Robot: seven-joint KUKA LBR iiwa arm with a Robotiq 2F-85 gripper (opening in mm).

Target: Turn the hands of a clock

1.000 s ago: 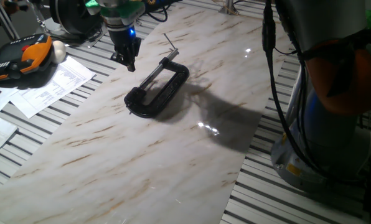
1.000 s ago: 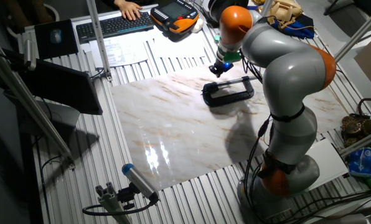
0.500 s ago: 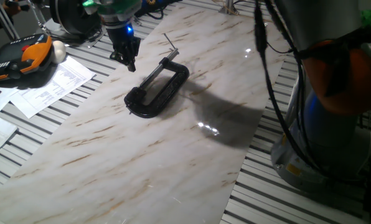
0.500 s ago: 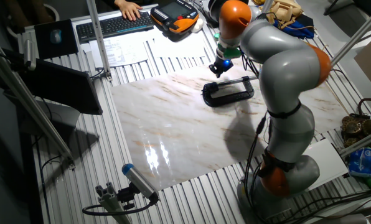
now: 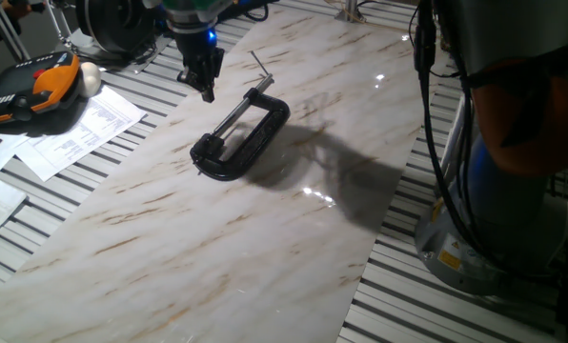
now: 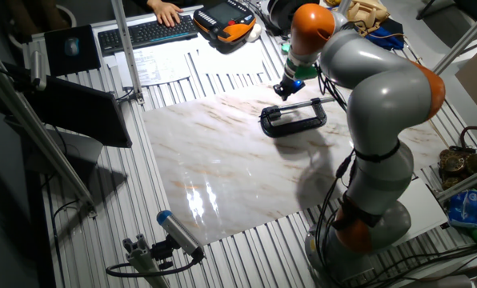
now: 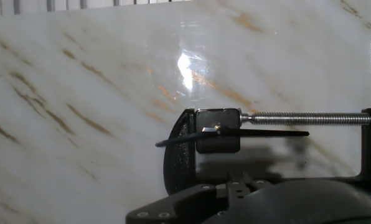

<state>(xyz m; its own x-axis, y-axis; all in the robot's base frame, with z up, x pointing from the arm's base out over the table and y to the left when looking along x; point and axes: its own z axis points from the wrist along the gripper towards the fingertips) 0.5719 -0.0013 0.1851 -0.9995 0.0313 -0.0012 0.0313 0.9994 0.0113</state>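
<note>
One C-clamp [image 5: 238, 135] just beside the gripper [image 5: 206, 88].

The counter [image 5: 265, 238] is white marble with tan-brown veins and bright glare patches. The C-clamp [image 5: 241, 138] is glossy black, its screw rod [image 7: 304, 117] silver. The clamp's handle is thin and dark against the pale stone. The hand [image 5: 205, 81] is black under a blue light. The arm [image 6: 382, 88] is grey with orange joints.

End effector [image 6: 285, 88] just above C-clamp [image 6: 294, 119] on marble slab [image 6: 222, 168], apart.
</note>
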